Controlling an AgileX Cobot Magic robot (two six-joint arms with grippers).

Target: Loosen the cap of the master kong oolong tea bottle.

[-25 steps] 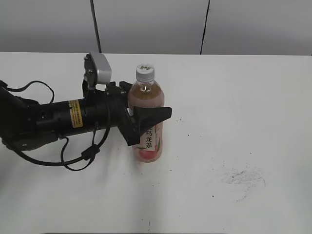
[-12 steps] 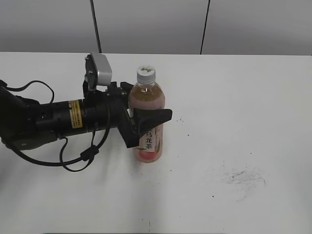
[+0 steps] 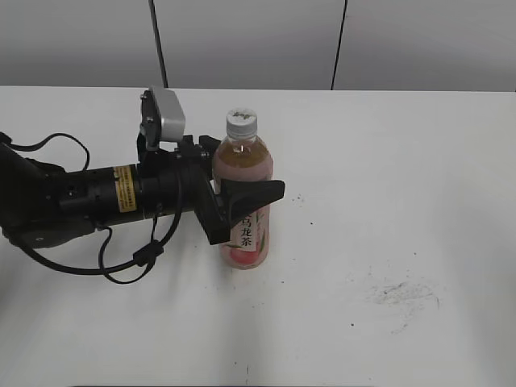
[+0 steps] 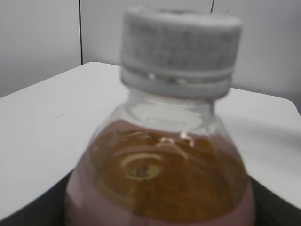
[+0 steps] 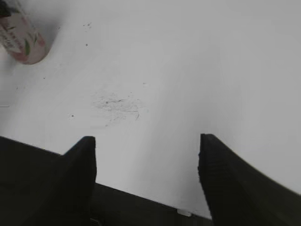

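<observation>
My left gripper point(image 3: 242, 201) is clamped around the middle of the master kong oolong tea bottle point(image 3: 245, 201), one black finger point(image 3: 256, 193) crossing the front of the label and the other behind the bottle. The arm point(image 3: 97, 197) lies low along the counter point(image 3: 387, 161) from the left, with a yellow warning sticker point(image 3: 122, 188) on its black body; the print on it is too small for me to read. A grey camera block point(image 3: 161, 114) sits on top of the wrist.

The bottle stands upright on the white counter, a little left of centre. It is clear plastic, filled with pinkish-amber tea up to the shoulder. The label is pink with a peach picture near the base, and a white vertical strip carries black Chinese characters; I can make out 龙茶 at the lower end. The cap point(image 3: 240, 121) is white-grey and ribbed, with a small dark mark on top, and it sits on the neck. In the left wrist view the cap point(image 4: 181, 52) fills the upper frame, blurred, above the tea-filled shoulder point(image 4: 160, 179).

My right gripper point(image 5: 146, 174) hangs open over bare counter, holding nothing, with its two dark fingers point(image 5: 80, 174) spread apart. Beyond it I see a patch of grey scuff marks point(image 5: 115, 104), and the bottle's base point(image 5: 21, 40) in the far upper-left corner, well apart from that gripper.
</observation>
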